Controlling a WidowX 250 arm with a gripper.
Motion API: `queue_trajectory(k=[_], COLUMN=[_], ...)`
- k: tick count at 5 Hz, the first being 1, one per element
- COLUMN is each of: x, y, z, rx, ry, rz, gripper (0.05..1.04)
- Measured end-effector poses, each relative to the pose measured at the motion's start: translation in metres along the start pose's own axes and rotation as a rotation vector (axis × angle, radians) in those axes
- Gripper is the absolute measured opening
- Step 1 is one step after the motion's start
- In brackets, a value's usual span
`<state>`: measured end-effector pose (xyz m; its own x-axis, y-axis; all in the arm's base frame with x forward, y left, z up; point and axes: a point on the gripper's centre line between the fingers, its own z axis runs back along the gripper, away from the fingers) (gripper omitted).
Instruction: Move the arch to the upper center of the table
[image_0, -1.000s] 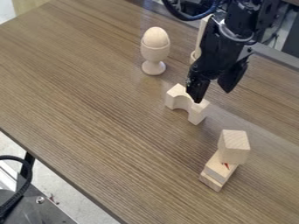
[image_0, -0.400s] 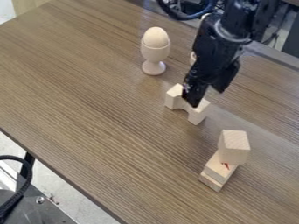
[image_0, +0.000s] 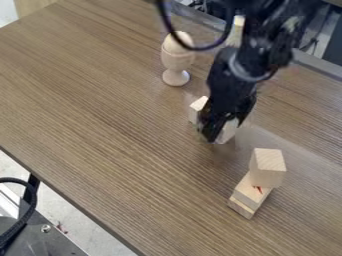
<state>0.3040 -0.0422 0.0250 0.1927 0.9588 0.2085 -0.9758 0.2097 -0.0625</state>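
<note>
The black gripper (image_0: 217, 131) is low over the middle of the table, right at the arch, and covers the arch's centre. Of the pale wooden arch (image_0: 228, 132), one end shows to the left of the gripper and the other to its right. How the fingers stand against the wood is hidden. The wooden table (image_0: 127, 135) has its upper center behind the arch, around the egg cup.
A wooden egg cup with an egg (image_0: 176, 62) stands behind and left of the arch. Another pale wooden piece (image_0: 235, 32) is partly behind the arm. Stacked wooden blocks (image_0: 268, 169) stand at the front right.
The gripper has come down and slightly left onto the arch, covering its middle. A cable on the arm has swung left and down in front of the egg. The arch has stayed in place.
</note>
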Motion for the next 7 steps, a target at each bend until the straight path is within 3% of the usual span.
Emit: queue_trajectory(k=[1, 2, 3, 5, 6, 7], x=[0.007, 0.009, 0.006, -0.026, -0.037, -0.04], y=[0.006, 0.005, -0.013, -0.047, -0.054, -0.057], z=[-0.004, 0.003, 0.036, 0.063, 0.04, 0.02], rx=[-0.034, -0.074, -0.254, -0.564, -0.679, -0.816], ry=[-0.057, -0.074, -0.017, 0.178, 0.342, 0.553], rz=[0.072, 0.055, -0.006, -0.409, -0.612, -0.697], gripper=[0.585, 0.585, 0.585, 0.585, 0.585, 0.585])
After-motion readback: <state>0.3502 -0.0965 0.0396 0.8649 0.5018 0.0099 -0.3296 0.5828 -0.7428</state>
